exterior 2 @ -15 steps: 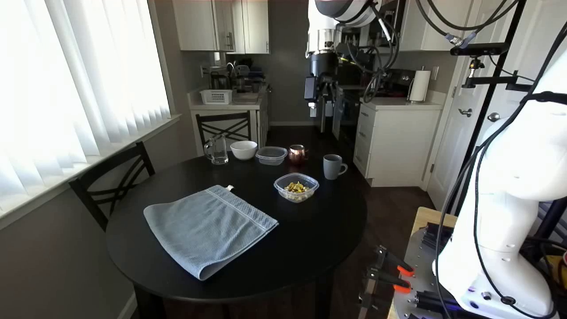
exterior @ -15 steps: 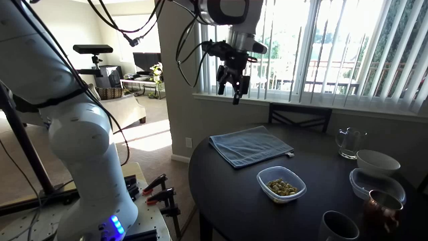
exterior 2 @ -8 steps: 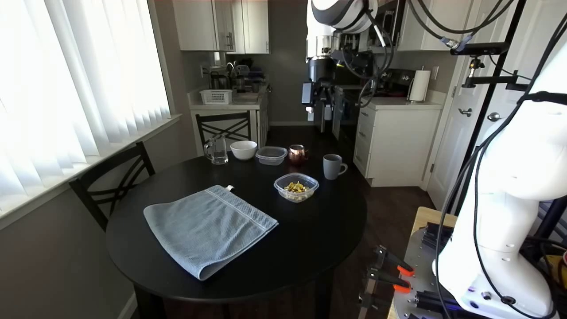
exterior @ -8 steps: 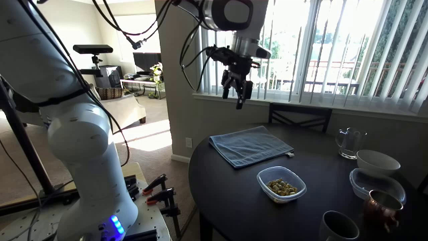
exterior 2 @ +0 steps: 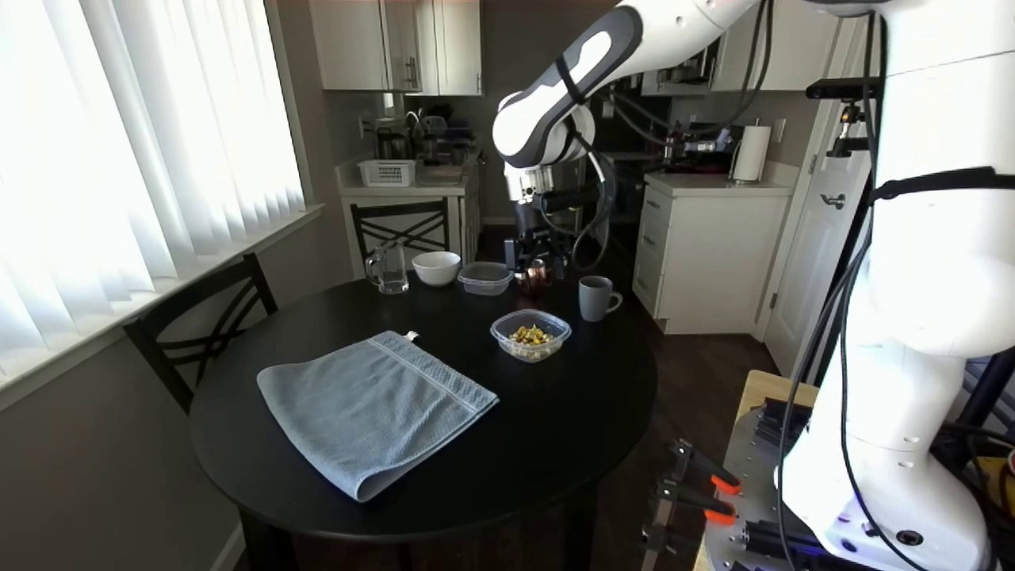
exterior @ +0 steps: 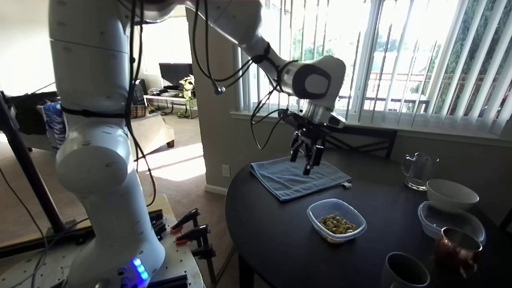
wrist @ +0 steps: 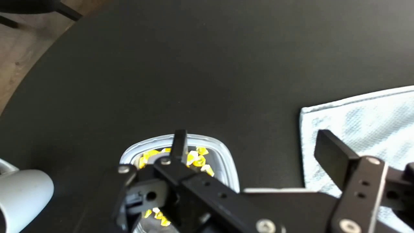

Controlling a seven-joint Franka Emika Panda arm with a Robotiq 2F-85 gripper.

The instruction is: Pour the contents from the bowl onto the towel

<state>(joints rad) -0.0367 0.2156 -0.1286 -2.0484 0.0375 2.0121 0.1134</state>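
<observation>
Bowl (exterior: 327, 208) w/ yellowish bits (exterior: 337, 225) sits upright on dark tbl (exterior: 276, 228), near grey-blue towel (exterior: 286, 178). Gripper (wrist: 254, 142) above tbl, jaws spread wide w/ nothing held.

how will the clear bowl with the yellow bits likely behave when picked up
The bowl looks like thin translucent plastic, so it's probably light and may flex. The bits lie loose below its rim, so they'd likely shift with a tilt.

A home, round dining table (exterior 2: 547, 428), white kitchen cabinets (exterior 2: 353, 47), pale sofa (exterior: 158, 131), window blinds (exterior 2: 182, 119) (the vertical kind)
</observation>
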